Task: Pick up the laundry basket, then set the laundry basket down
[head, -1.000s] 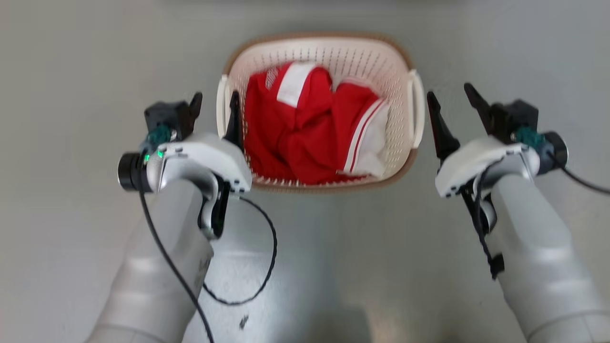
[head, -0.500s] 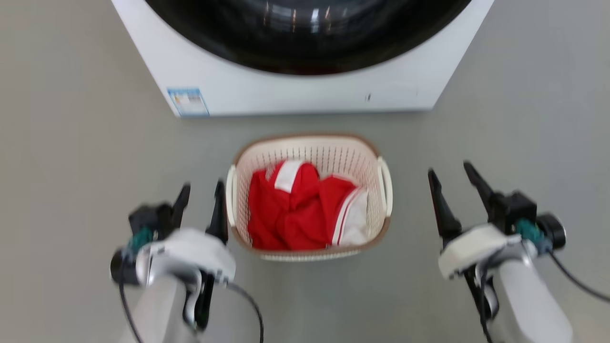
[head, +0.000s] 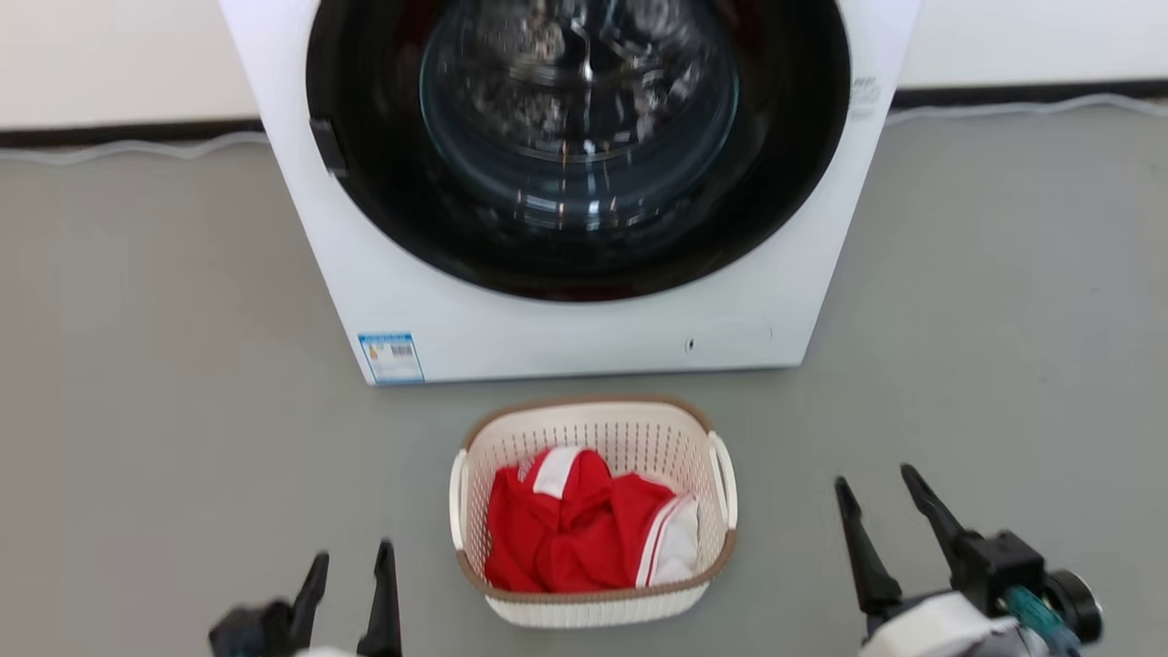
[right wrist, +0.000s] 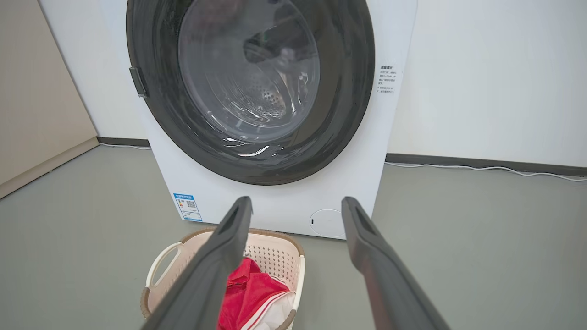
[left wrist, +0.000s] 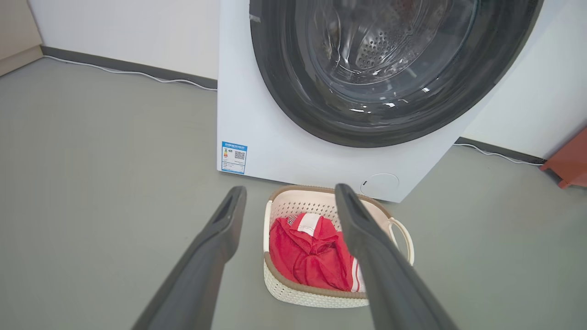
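Left gripper (head: pixel 352 551) now off laundry basket (head: pixel 591 436)

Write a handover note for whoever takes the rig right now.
Grippers: left gripper and right gripper both open and empty.
Things: small cream-white perforated plastic laundry basket with brown rim stands upright on the grey floor before the big white washing machine, red-and-white clothes inside; grippers flank it, not touching.
Done: basket rests unheld on the floor.
Left: whether it was lifted cannot be told here; if not, grip both side handles, lift, set down.
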Motion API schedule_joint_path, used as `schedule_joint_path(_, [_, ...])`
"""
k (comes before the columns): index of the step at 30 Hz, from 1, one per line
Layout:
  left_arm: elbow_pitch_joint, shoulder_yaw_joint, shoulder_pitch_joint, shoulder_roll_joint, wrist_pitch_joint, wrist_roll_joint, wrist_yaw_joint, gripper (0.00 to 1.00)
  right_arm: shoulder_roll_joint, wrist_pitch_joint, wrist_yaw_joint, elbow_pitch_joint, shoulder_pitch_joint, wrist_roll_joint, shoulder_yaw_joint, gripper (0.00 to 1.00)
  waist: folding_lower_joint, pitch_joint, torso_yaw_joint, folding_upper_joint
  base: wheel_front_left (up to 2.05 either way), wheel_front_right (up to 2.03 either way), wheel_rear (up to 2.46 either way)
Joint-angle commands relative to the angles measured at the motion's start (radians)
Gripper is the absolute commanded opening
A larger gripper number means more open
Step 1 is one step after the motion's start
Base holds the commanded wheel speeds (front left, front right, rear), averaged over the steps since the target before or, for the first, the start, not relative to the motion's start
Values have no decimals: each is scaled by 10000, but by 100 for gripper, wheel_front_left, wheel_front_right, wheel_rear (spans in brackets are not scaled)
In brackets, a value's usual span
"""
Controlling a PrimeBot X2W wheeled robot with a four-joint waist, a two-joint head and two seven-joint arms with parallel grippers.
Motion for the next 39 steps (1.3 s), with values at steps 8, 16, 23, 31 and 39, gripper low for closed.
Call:
schedule_joint_path(8, [-2098, 595, 1264, 89, -63, -126, 256, 100, 1, -137, -15, -1431, 969, 88, -224, 100, 0, -551, -68, -1, 0, 0, 0])
schedule_joint_path(16, [-2190, 406, 2218, -40, 13, -376, 529, 0, 46, 20, 0, -1161, 1681, 40, -568, 0, 0, -652, -169, -1, 0, 0, 0])
schedule_joint_path(23, [-1986, 474, 2059, -72, 212, -983, 445, 0, 49, 237, -1, -999, 1572, 814, -629, 0, 21, -649, -143, -1, 0, 0, 0])
schedule_joint_path(31, [-1948, 541, 1871, -63, 410, -1687, 347, 0, 46, 411, -2, -1035, 1478, 1729, -626, 0, 1, -605, -112, -1, 0, 0, 0])
schedule_joint_path(39, [-1901, 622, 1649, -52, 641, -2488, 236, 0, 43, 627, -3, -1058, 1347, 2761, -646, 0, 0, -574, -76, -1, 0, 0, 0])
